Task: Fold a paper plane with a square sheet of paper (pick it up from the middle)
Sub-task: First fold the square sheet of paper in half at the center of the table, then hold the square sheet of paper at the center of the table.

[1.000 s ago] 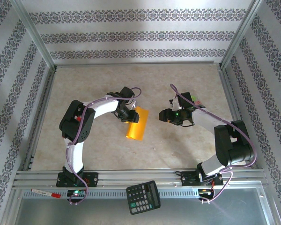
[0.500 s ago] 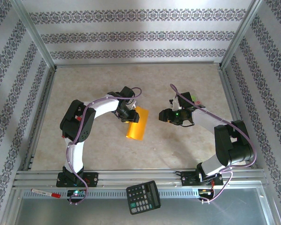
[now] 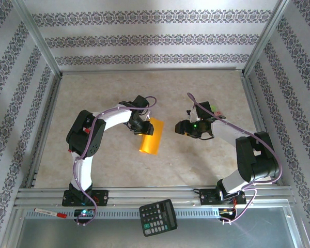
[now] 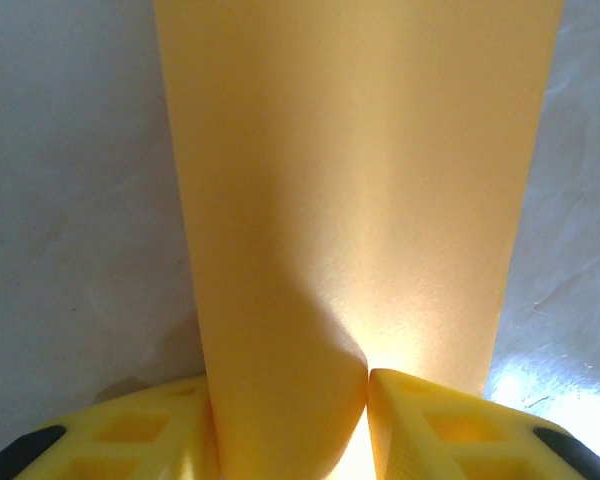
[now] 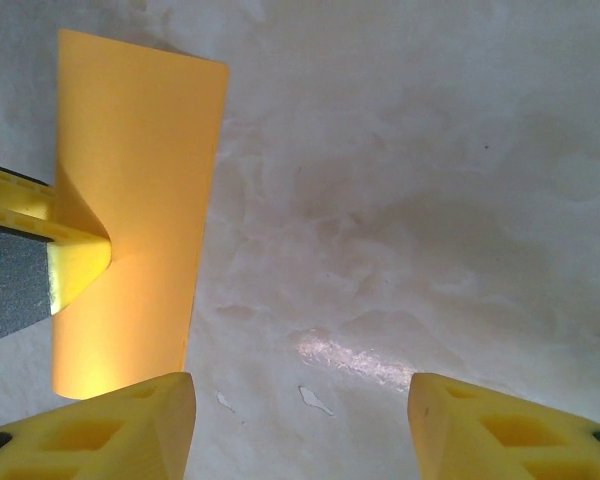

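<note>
Nothing measurable has shifted over the last second: both arms and the sheet of paper sit where they were in the earlier top views.

Item 1, paper. It lies on the table between the two arms, showing as a narrow orange-yellow rectangle rather than a square. In the top view its long axis runs from far to near, with the far end leaning slightly to the right. No pointed nose is visible, and both short ends are square-cut.

Item 2, left gripper. It meets the paper at the left long edge, towards the far end. The left wrist view shows the paper rising between the two yellow fingers, which are drawn in against it with the paper bulging up between them. The right wrist view shows one of those fingers pressing into the paper's edge, which creases there.

Item 3, right gripper. It sits to the right of the paper, apart from it. Its fingers are spread, with bare table between them.

Item 4. A black calculator rests on the near rail.
</note>
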### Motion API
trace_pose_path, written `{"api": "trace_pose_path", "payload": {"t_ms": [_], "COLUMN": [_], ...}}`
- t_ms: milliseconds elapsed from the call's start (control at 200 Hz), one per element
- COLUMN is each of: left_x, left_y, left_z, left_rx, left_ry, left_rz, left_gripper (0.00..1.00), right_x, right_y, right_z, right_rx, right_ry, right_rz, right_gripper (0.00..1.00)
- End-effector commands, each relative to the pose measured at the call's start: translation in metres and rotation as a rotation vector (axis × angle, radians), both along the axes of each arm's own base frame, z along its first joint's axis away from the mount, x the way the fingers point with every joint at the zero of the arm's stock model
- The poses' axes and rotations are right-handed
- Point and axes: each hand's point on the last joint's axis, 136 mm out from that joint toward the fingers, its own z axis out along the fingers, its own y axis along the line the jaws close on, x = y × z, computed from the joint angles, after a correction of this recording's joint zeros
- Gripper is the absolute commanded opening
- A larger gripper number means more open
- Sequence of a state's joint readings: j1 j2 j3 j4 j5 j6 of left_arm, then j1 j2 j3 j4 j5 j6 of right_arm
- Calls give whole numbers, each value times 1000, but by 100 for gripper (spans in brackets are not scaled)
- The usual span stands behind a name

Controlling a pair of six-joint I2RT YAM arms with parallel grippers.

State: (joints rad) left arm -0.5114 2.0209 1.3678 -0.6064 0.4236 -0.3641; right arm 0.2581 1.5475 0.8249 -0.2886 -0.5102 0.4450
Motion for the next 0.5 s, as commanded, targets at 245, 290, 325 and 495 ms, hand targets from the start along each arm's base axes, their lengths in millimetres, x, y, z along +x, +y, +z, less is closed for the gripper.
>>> {"api": "trace_pose_path", "payload": {"t_ms": [245, 290, 325, 495], "left_x": [-21, -21, -20, -22], "left_y": [4, 4, 4, 5], "left_z": [-43, -43, -43, -46], "left_rx": [89, 89, 90, 93], "left_ry": [74, 73, 72, 78], "left_rz": [-11, -13, -12, -12], "left_gripper": [43, 43, 43, 43], "right_x": [5, 5, 5, 4], "right_y": [5, 5, 6, 12], "right_z": [4, 4, 5, 5], "right_rx": [7, 8, 9, 23], "right_ry": [-6, -5, -6, -4], "right_rz": [12, 12, 12, 13], "right_gripper": [59, 59, 59, 57]}}
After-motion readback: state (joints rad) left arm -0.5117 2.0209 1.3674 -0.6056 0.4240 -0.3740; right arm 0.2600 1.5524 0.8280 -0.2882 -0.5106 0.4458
